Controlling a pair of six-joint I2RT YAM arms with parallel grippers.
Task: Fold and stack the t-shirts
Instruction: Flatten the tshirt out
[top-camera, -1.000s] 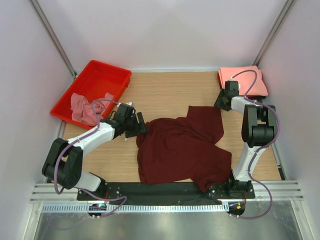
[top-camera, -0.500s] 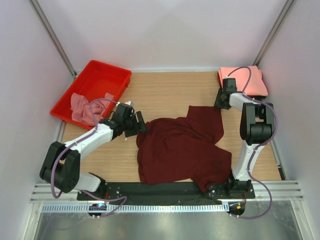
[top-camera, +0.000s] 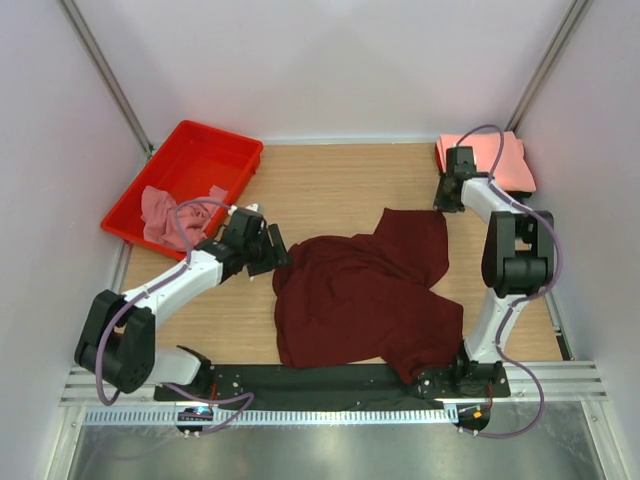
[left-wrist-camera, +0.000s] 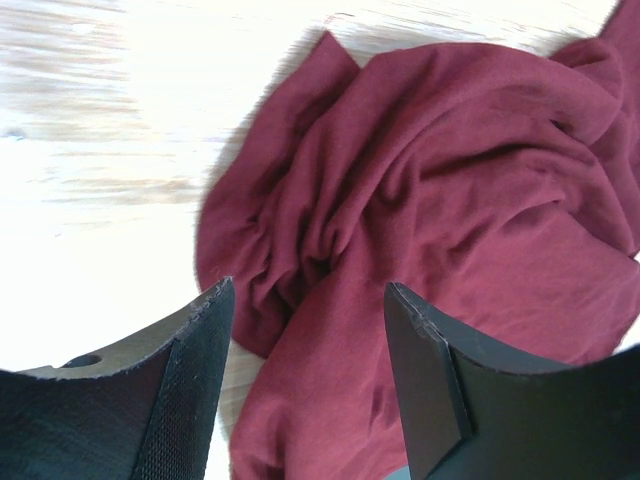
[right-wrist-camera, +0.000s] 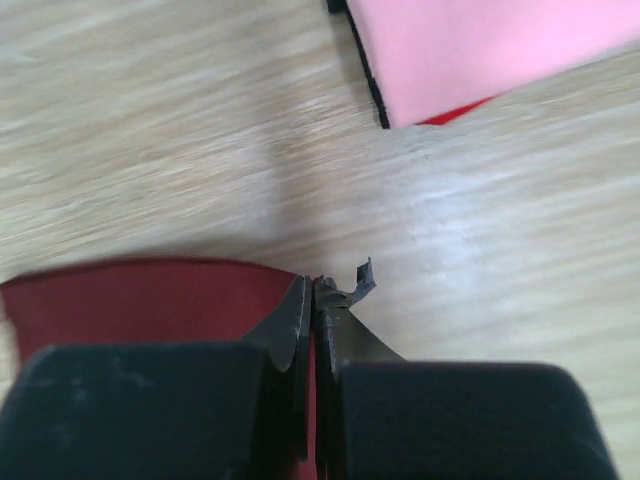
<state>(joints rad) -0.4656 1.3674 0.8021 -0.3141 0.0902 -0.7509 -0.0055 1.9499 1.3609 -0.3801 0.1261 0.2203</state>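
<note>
The dark maroon cloth t-shirt (top-camera: 360, 300) lies crumpled on the wooden counter (top-camera: 330, 180), between both end effectors. The left end effector (left-wrist-camera: 308, 300) hovers with its fingers apart, bunched cloth just ahead. The right end effector (right-wrist-camera: 312, 285) is pressed together at the shirt's far corner; whether it has caught the hem is unclear. This looks like the spreading step, and the next move calls for a firm pinch on each side, pulling outward.

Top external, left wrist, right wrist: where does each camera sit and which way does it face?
Top external: above and behind the arm bases, looking down on the table; both whole arms show, left gripper and right gripper.
Left wrist: on the left arm, looking down past its open fingers at the crumpled maroon t-shirt.
Right wrist: on the right arm, looking down past its shut fingers at that shirt's edge and the salmon-pink folded t-shirt.
Shared: maroon t-shirt in all three; salmon-pink one in top and right wrist.
</note>
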